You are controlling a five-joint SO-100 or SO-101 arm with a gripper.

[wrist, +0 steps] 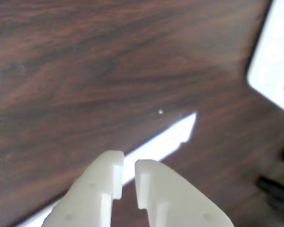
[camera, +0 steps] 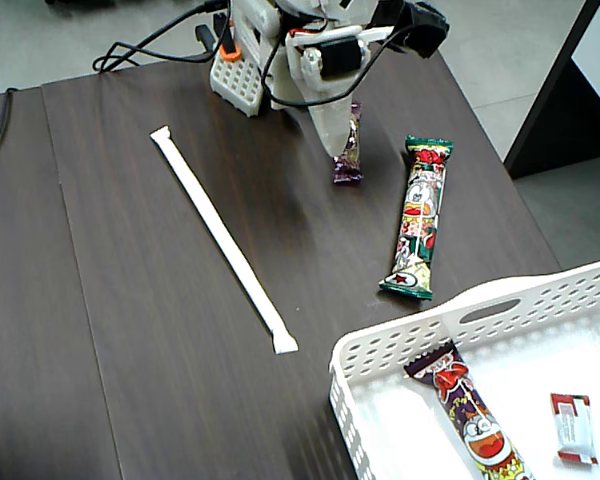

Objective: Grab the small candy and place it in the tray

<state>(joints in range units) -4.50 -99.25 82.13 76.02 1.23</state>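
Observation:
The small candy, a tiny red-and-white wrapper, lies flat inside the tray near its right side. The tray is a white perforated basket at the bottom right; its corner also shows in the wrist view. My gripper hangs at the top centre of the fixed view, far from the tray, tip down beside a purple-wrapped candy. In the wrist view my gripper has its jaws almost together with only a thin gap, and nothing is between them.
A long green-ended cartoon snack bar lies on the dark wooden table right of the gripper. A long white stick lies diagonally at the centre left, its end showing in the wrist view. Another snack bar lies in the tray.

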